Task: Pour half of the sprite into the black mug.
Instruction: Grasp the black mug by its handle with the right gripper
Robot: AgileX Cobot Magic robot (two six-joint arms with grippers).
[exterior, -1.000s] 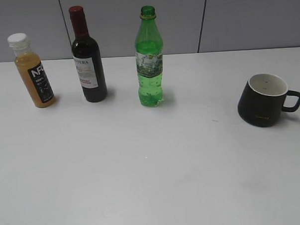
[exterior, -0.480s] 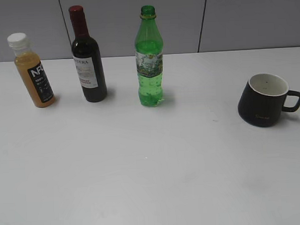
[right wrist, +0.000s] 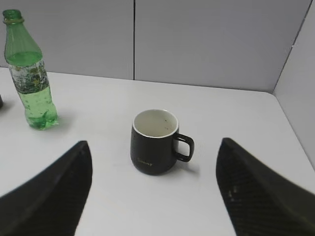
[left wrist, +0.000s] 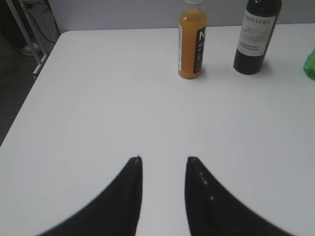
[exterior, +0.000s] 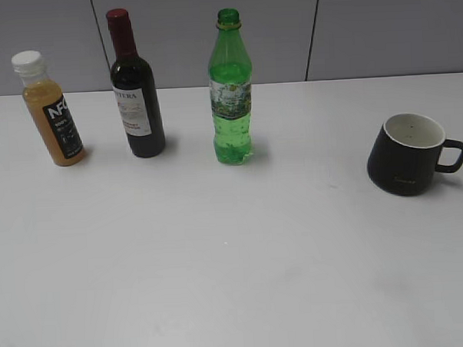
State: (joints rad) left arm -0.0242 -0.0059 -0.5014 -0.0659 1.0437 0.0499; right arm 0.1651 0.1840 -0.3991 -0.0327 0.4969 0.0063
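Observation:
The sprite bottle (exterior: 231, 89) stands upright and uncapped at the back middle of the white table; it also shows in the right wrist view (right wrist: 28, 73) and as a green edge in the left wrist view (left wrist: 310, 64). The black mug (exterior: 406, 154) stands upright at the right, handle to the right, white inside; the right wrist view (right wrist: 153, 142) shows it a little ahead of the jaws. My right gripper (right wrist: 155, 147) is wide open and empty. My left gripper (left wrist: 164, 160) is open and empty over bare table. Neither gripper shows in the exterior view.
An orange juice bottle (exterior: 50, 108) with a white cap and a dark wine bottle (exterior: 135, 89) stand at the back left, also in the left wrist view as juice (left wrist: 192, 42) and wine (left wrist: 256, 37). A grey wall runs behind the table (exterior: 235, 250). The table's left edge (left wrist: 29, 93) shows.

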